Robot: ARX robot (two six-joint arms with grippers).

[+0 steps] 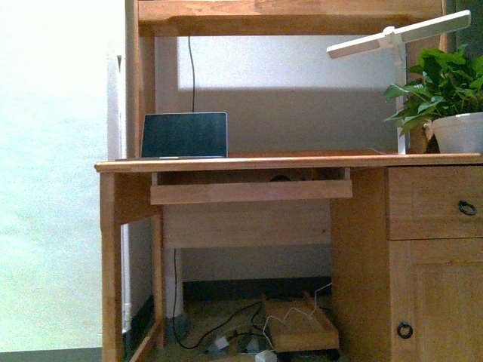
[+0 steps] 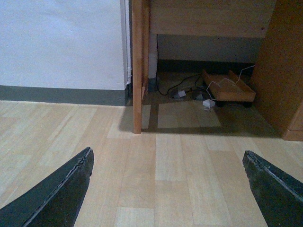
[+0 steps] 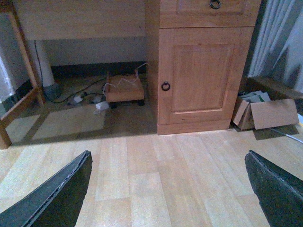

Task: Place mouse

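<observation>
Mouse [image 1: 281, 179], barely visible, lies on tray [image 1: 249, 191] under tabletop [image 1: 302, 161]; left end effector [image 2: 166, 153] and right end effector [image 3: 168, 153] spread, empty, above floor [image 2: 47, 123].

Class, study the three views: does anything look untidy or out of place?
Loose cables and plugs lie tangled on the floor under the desk. A cardboard box lies open beside the cabinet.

Wooden worktop [image 1: 302, 161] lies open across its middle; a laptop [image 1: 185, 135] blocks the left rear, a potted plant [image 1: 441, 90] and lamp arm [image 1: 400, 35] crowd the right.
</observation>
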